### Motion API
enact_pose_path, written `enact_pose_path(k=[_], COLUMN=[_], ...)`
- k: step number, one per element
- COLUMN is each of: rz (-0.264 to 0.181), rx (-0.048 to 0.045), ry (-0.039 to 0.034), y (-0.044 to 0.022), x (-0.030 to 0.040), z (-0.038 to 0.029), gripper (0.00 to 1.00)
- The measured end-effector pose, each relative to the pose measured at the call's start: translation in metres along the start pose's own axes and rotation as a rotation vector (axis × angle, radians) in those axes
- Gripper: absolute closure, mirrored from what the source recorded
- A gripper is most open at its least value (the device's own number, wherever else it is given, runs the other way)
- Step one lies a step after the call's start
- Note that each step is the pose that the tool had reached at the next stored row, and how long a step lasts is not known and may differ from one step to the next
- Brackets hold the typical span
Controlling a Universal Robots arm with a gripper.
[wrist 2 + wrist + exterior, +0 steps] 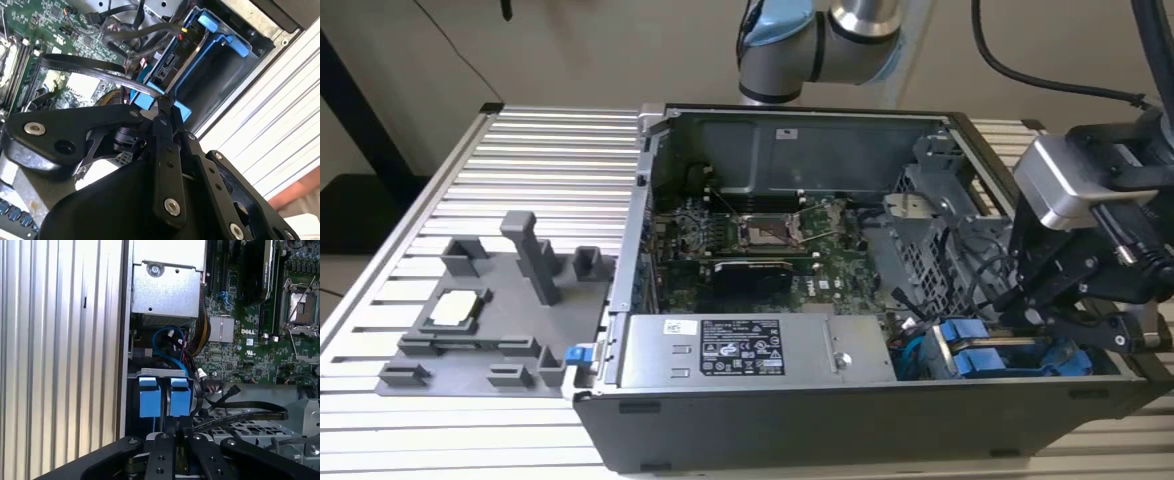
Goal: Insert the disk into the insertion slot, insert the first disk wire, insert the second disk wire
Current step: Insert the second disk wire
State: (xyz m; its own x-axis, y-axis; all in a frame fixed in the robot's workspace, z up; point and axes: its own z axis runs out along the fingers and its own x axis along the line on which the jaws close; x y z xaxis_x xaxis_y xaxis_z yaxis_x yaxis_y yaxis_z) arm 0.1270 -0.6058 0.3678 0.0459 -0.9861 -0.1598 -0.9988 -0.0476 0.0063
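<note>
Counts: one open grey metal computer case (854, 420). One grey labelled power-supply box (747, 350) at its 6 o'clock edge. One green motherboard (761, 250), one empty CPU socket (767, 233) near centre. Two bright blue plastic caddy tabs (165, 395), side by side. One grey plastic fixture tray (480, 330) at the case's 9 o'clock, holding one square silver processor chip (458, 308). One black gripper (162, 107).

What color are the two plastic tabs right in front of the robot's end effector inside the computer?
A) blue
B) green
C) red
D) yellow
A: in the first wrist view, two bright blue tabs sit side by side just beyond the end effector, at the edge of the computer case.
</note>
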Motion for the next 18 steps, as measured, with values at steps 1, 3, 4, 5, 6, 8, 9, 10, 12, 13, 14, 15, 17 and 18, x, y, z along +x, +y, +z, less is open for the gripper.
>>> enact_pose_path(k=[1, 3, 4, 5, 6, 8, 9, 10, 12, 13, 14, 15, 17, 18], rz=[0.0, 0.0, 0.0, 0.0, 0.001, 0.003, 0.005, 0.007, 0.01, 0.011, 0.011, 0.011, 0.011, 0.011], rx=[-0.0004, -0.0007, -0.0003, 0.0003, 0.0006, -0.0062, -0.0152, -0.0253, -0.0447, -0.0486, -0.0489, -0.049, -0.0491, -0.0491], ry=[-0.0072, -0.0236, -0.0364, -0.0498, -0.0565, -0.0579, -0.0583, -0.0589, -0.0598, -0.06, -0.0601, -0.0602, -0.06, -0.0601], y=[-0.001, -0.0028, -0.0032, -0.0032, -0.0031, -0.0039, -0.0048, -0.0062, -0.0098, -0.011, -0.0116, -0.0121, -0.0134, -0.0141], x=[0.0004, 0.0009, 0.0011, 0.0015, 0.0019, 0.0031, 0.0035, 0.0038, 0.0042, 0.0043, 0.0043, 0.0044, 0.0048, 0.0051], z=[-0.0001, -0.0002, -0.0002, -0.0002, -0.0002, -0.0004, -0.0004, -0.0003, -0.0002, 0.0001, 0.0005, 0.0011, 0.0026, 0.0036], gripper=[0.84, 0.84, 0.84, 0.84, 0.84, 0.84, 0.84, 0.84, 0.84, 0.84, 0.84, 0.84, 0.84, 0.84])
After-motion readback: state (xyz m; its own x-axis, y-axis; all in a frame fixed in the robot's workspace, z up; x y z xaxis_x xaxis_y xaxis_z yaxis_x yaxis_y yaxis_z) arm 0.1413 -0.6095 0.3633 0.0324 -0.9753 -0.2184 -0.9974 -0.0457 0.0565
